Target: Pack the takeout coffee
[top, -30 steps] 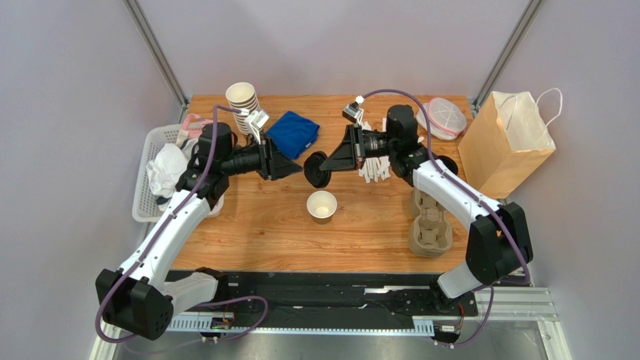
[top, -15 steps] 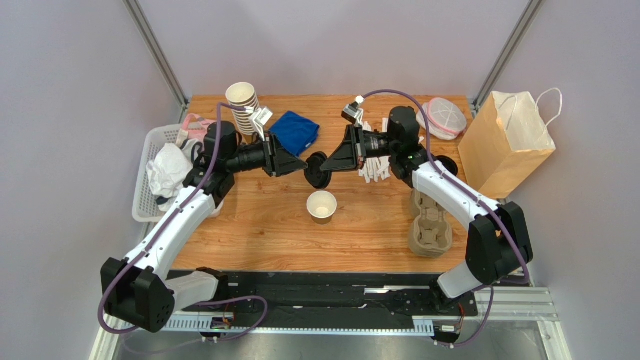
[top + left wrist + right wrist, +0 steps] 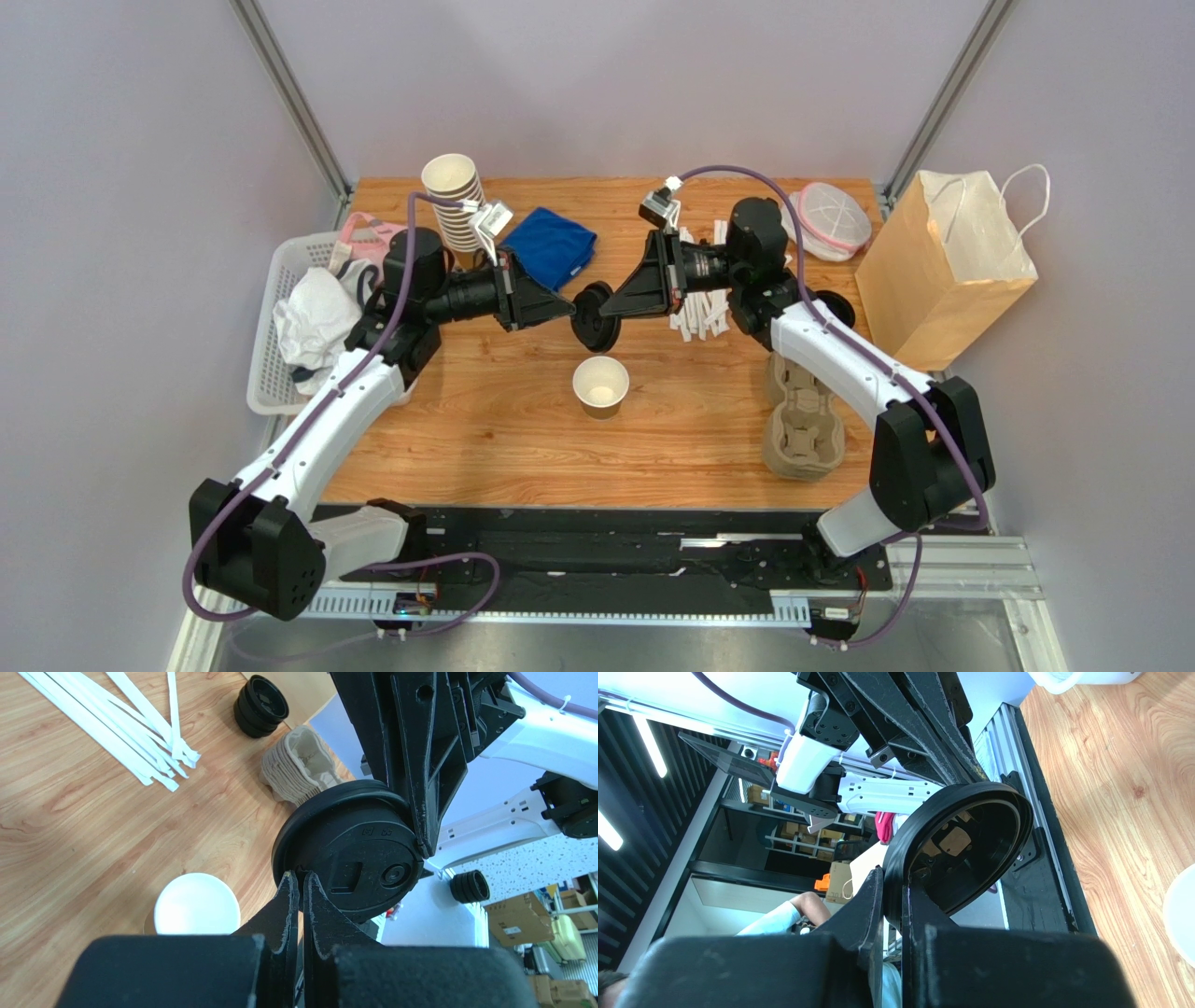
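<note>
A black plastic lid (image 3: 592,317) (image 3: 365,847) (image 3: 962,847) hangs on edge in mid-air over the table's middle. My right gripper (image 3: 615,310) (image 3: 892,875) is shut on its rim. My left gripper (image 3: 565,311) (image 3: 302,876) faces it from the left, shut, tips at the lid's rim. I cannot tell whether they pinch anything. Below stands a small brown paper cup (image 3: 601,384) (image 3: 196,904), lidless and white inside. A lidded takeout coffee is not in view.
A brown paper bag (image 3: 943,266) stands open at the right. Pulp cup carriers (image 3: 804,420) lie in front of it, spare black lids (image 3: 838,305) and white sticks (image 3: 699,315) nearby. Stacked cups (image 3: 453,189), a blue cloth (image 3: 547,245) and a white basket (image 3: 281,350) sit left.
My left gripper moved right up to the lid and its jaws went from open to shut. The right gripper kept holding the lid in place.
</note>
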### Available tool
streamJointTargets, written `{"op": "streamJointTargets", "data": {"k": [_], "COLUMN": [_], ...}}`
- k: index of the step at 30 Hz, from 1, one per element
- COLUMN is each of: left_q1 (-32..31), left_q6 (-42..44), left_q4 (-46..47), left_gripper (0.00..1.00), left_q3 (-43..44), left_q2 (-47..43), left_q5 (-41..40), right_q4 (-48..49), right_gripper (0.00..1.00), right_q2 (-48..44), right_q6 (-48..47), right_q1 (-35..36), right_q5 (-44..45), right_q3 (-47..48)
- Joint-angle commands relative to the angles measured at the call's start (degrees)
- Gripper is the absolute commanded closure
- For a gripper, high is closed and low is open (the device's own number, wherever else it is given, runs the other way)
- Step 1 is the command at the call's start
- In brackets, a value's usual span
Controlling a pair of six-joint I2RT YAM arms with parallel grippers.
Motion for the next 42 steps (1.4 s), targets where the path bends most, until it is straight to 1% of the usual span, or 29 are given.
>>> {"op": "streamJointTargets", "data": {"k": [1,2,3,4,5,6,7,8,9,10,11,12,13,14,15,16,17,18,19,20,21,24,25,26,30,34,42], "left_q1": [-0.2,-0.2,-0.2,-0.2,-0.2,-0.2,-0.2,-0.2,-0.2,-0.3,-0.3,-0.4,-0.9,-1.4,-2.3,-4.4,-5.8,-6.7,-8.1,-8.5,-9.0,-12.5,-13.3,-14.6,-16.2,-16.4,-17.4], "left_q6": [0.4,0.6,0.7,1.8,2.6,3.7,6.2,7.9,9.7,11.5,15.2,16.7,18.7,22.5,24.6,26.3,28.4,28.9,29.2,29.7,30.5,31.9,32.1,32.1,31.1,28.7,25.4], "left_q4": [2.1,1.5,-0.2,-1.4,-2.9,-6.3,-8.5,-10.6,-15.8,-18.6,-21.5,-26.4,-29.0,-31.7,-37.5,-40.3,-42.8,-47.5,-49.7,-52.4,-53.1,-56.5,-57.9,-59.5,-60.0,-60.4,-58.3], "left_gripper": [1.00,1.00,1.00,1.00,1.00,1.00,1.00,1.00,1.00,1.00,1.00,1.00,1.00,1.00,1.00,1.00,1.00,1.00,1.00,1.00,1.00,1.00,1.00,1.00,1.00,1.00,1.00], "left_q3": [0.2,0.7,0.9,1.4,2.5,3.2,4.0,5.7,6.7,7.7,9.5,10.4,11.3,13.6,14.9,17.8,19.2,20.6,23.6,24.6,25.8,30.2,32.7,33.3,34.9,37.4,38.8], "left_q2": [-0.2,0.0,0.0,0.0,-0.1,-0.2,-0.2,-0.2,-0.2,0.1,0.6,1.0,1.2,2.1,2.6,4.7,5.9,7.3,10.6,12.1,13.3,18.1,21.8,23.3,27.9,31.7,34.5], "left_q5": [0.8,0.8,1.0,0.9,0.7,0.4,0.2,-0.6,-1.1,-1.7,-3.2,-4.0,-5.0,-8.8,-11.2,-13.7,-18.5,-20.9,-22.9,-24.4,-25.4,-30.2,-31.0,-30.8,-31.0,-32.5,-37.4], "right_q4": [1.2,-1.3,-8.7,-12.6,-15.9,-20.4,-21.5,-23.9,-26.0,-27.2,-29.2,-34.3,-37.1,-40.5,-49.2,-53.2,-56.9,-61.8,-62.9,-63.2,-63.5,-64.8,-65.0,-64.9,-64.6,-64.0,-58.0], "right_gripper": [1.00,0.96,0.88,0.65,0.57,0.48,0.28,0.23,0.21,0.17,0.16,0.16,0.15,0.15,0.17,0.19,0.21,0.24,0.25,0.27,0.31,0.37,0.38,0.39,0.44,0.46,0.46], "right_q2": [0.3,0.3,0.4,0.6,0.6,0.4,0.3,0.1,-0.3,-0.4,-0.6,-0.7,-1.1,-1.3,-1.6,-2.5,-3.2,-4.0,-5.9,-7.0,-7.9,-10.6,-11.3,-12.5,-14.7,-16.1,-14.5], "right_q6": [-0.6,-2.2,-7.5,-10.3,-12.6,-16.3,-17.5,-18.8,-20.7,-22.2,-24.1,-26.2,-31.6,-35.0,-39.5,-46.5,-50.4,-53.1,-56.0,-56.7,-57.3,-60.5,-61.5,-63.0,-64.9,-66.7,-65.6], "right_q1": [0.3,0.2,0.3,0.3,0.1,0.0,-0.3,-1.2,-2.0,-2.8,-4.9,-6.0,-7.1,-9.2,-10.1,-11.3,-11.5,-11.6,-11.6,-11.6,-11.5,-11.5,-11.5,-11.5,-11.0,-8.8,-3.4], "right_q5": [-1.9,-1.8,-1.7,-1.4,-1.3,-1.1,-0.5,-0.2,0.0,0.4,0.9,1.4,2.7,4.1,5.8,10.5,13.4,16.5,21.5,23.4,25.5,28.6,29.5,30.5,31.6,33.0,32.0], "right_q3": [0.6,1.1,3.0,3.9,4.9,6.0,6.4,6.7,6.8,7.0,7.3,7.8,8.8,9.7,10.7,12.6,13.2,13.4,12.6,11.8,10.9,7.8,6.8,4.6,1.3,-0.5,-3.2]}}
